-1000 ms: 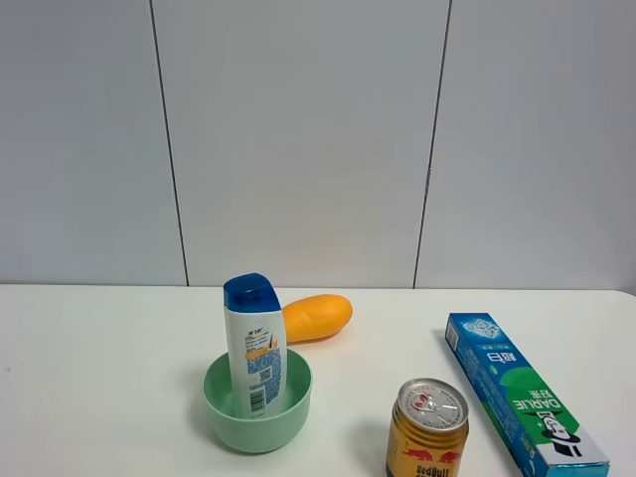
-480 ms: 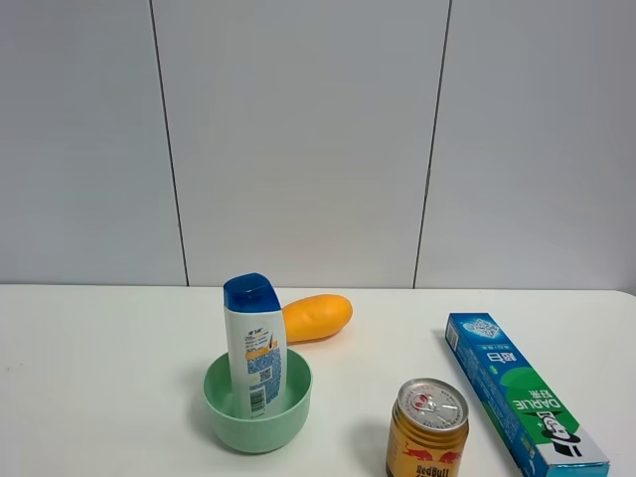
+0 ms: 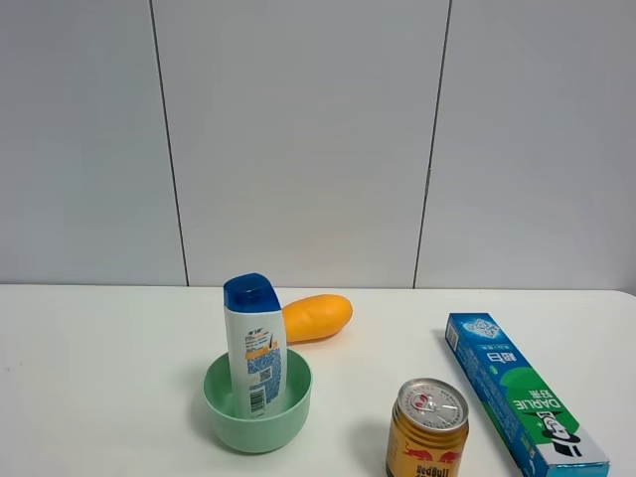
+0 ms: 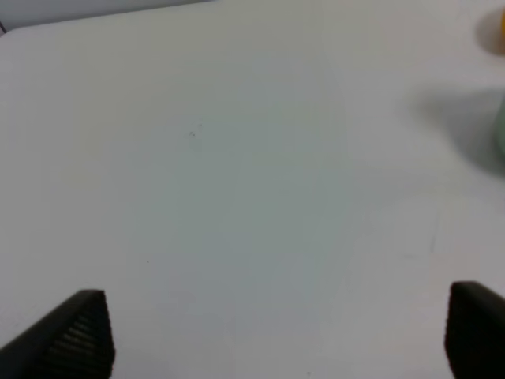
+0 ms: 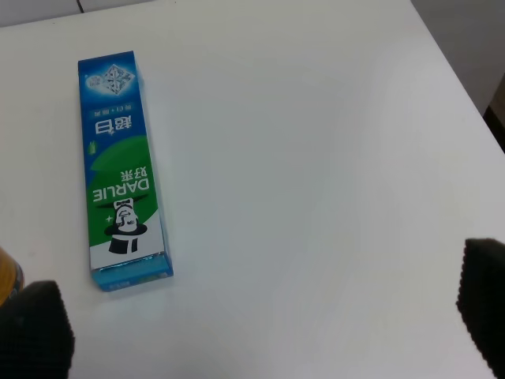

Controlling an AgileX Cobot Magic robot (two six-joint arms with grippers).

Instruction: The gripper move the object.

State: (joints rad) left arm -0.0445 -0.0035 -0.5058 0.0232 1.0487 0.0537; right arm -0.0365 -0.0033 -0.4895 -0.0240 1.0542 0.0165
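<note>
The white shampoo bottle point(image 3: 255, 343) with a blue cap stands upright inside a light green bowl point(image 3: 257, 405) at the front middle of the white table. Neither arm shows in the exterior high view. My left gripper point(image 4: 280, 339) is open and empty above bare table, with its black fingertips point(image 4: 75, 339) far apart. The bowl's edge point(image 4: 500, 130) shows faintly at the border of the left wrist view. My right gripper point(image 5: 260, 335) is open and empty above the table's right part, with its fingertips point(image 5: 35, 328) wide apart.
An orange mango point(image 3: 316, 318) lies just behind the bowl. A gold Red Bull can point(image 3: 427, 429) stands at the front, right of the bowl. A blue-green toothpaste box point(image 3: 521, 390) lies at the right, also in the right wrist view point(image 5: 120, 170). The table's right edge point(image 5: 458, 71) is near.
</note>
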